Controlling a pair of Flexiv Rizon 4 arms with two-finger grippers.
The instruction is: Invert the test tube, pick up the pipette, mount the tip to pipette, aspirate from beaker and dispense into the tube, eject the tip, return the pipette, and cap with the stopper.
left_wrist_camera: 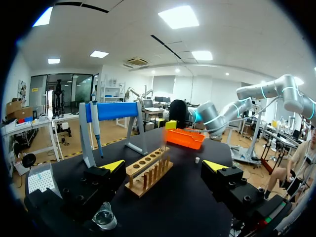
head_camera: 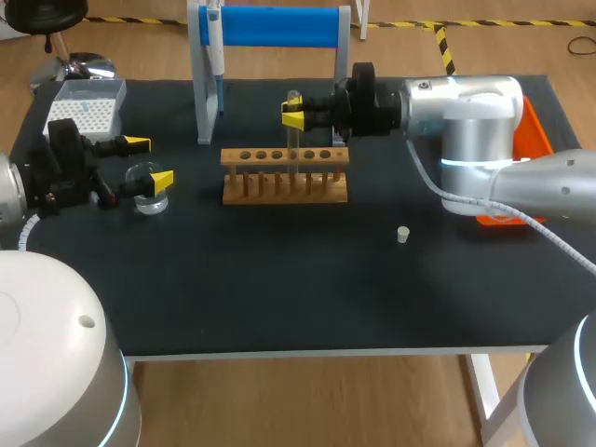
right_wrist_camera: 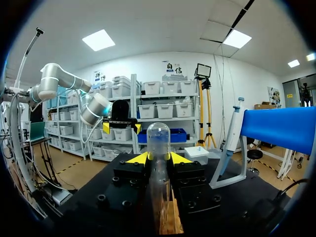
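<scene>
The right hand comes in from the right and is clamped on the test tube. In the right wrist view both yellow tips press the glass from two sides, and the tube stands upright with its rounded end up. Its lower part is still in the wooden rack, which stands in the middle of the black tabletop.

The left hand is at the left with its fingers well apart, holding nothing. The glass beaker stands beside and partly under its near finger.

The pipette hangs on the left post of the blue stand, at the far side behind the rack. The tip box is at the far left corner. The small white stopper lies alone, to the right of the rack and nearer. An orange tray shows behind the right arm. Any print on these things is too small to read.
</scene>
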